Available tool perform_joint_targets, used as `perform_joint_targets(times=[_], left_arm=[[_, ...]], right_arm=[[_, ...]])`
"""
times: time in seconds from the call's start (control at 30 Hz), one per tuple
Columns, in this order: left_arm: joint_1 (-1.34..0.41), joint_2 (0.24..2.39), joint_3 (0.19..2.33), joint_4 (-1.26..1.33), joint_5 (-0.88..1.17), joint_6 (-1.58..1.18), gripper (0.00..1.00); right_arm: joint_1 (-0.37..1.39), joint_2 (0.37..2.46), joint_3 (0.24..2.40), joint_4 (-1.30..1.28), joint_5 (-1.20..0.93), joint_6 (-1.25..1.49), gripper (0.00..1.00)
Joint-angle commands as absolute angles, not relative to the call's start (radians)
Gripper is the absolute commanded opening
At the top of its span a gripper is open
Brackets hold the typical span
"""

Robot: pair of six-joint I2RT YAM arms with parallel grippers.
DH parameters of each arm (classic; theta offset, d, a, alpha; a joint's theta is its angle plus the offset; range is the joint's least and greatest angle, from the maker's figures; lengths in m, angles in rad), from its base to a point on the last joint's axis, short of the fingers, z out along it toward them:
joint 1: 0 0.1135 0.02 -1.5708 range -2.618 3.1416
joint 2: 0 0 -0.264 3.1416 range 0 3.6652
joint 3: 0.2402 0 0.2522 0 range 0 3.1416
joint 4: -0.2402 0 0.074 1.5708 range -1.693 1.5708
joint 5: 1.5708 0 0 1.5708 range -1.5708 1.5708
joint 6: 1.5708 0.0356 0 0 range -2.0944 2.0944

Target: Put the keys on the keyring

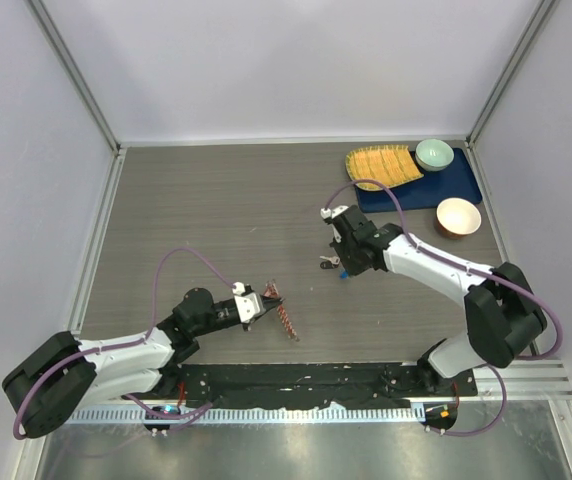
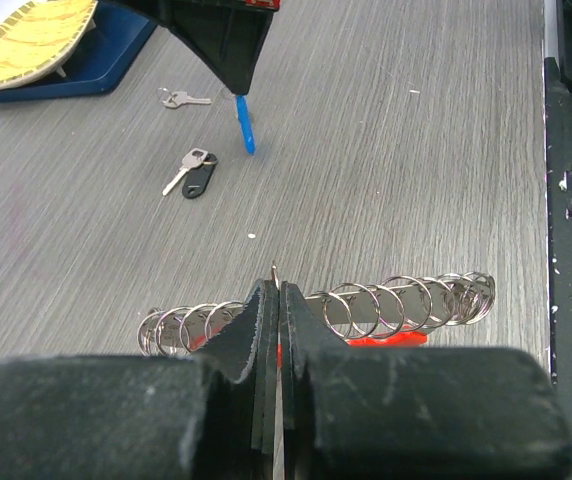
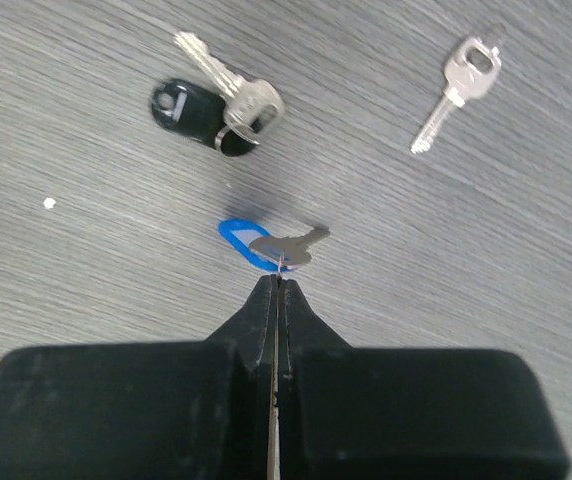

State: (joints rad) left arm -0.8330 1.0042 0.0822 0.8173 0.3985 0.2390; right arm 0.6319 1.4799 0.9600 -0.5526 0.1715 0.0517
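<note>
Low in the top view, the left gripper [image 1: 264, 300] is clenched, seemingly on the keyring [image 2: 406, 300]. Higher up, the right gripper [image 3: 278, 285] pinches the blue key [image 3: 241, 240]; black key [image 3: 188, 108] and silver key [image 3: 458, 88] lie loose, none threaded yet.

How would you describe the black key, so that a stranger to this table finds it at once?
Find the right gripper, shut on the blue key above the middle of the grey table. Two keys lie flat on the table just past its tips. The black key is the one with an oval black plastic tag; the plain silver key near it has none.
</note>
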Motion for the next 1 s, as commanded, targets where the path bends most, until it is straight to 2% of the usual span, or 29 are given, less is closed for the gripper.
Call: perform_joint_targets(times=[0.0, 0.2, 0.4, 0.5, 0.73, 0.87, 0.97], left_arm=[[-0.833, 0.991, 0.12, 0.851, 0.384, 0.232, 0.04], [-0.833, 0.996, 0.126, 0.845, 0.38, 0.232, 0.04], [-0.834, 0.994, 0.127, 0.839, 0.394, 0.229, 0.04], [-0.833, 0.98, 0.127, 0.833, 0.397, 0.227, 0.04], [-0.833, 0.96, 0.12, 0.824, 0.379, 0.232, 0.04], [-0.834, 0.974, 0.121, 0.828, 0.374, 0.233, 0.04], [-0.834, 0.983, 0.123, 0.833, 0.376, 0.23, 0.04]], right_arm=[[0.612, 1.433, 0.969, -0.638, 0.234, 0.103, 0.01], [0.614, 1.333, 0.989, -0.748, 0.187, 0.127, 0.01], [0.611, 1.377, 0.988, -0.776, 0.176, 0.107, 0.01], [0.588, 1.466, 1.005, -0.726, 0.233, 0.069, 0.01], [0.546, 1.618, 1.038, -0.487, 0.215, 0.026, 0.03], [0.545, 1.651, 1.003, -0.416, 0.198, 0.015, 0.2], [0.555, 1.562, 0.948, -0.371, 0.163, 0.005, 0.31]])
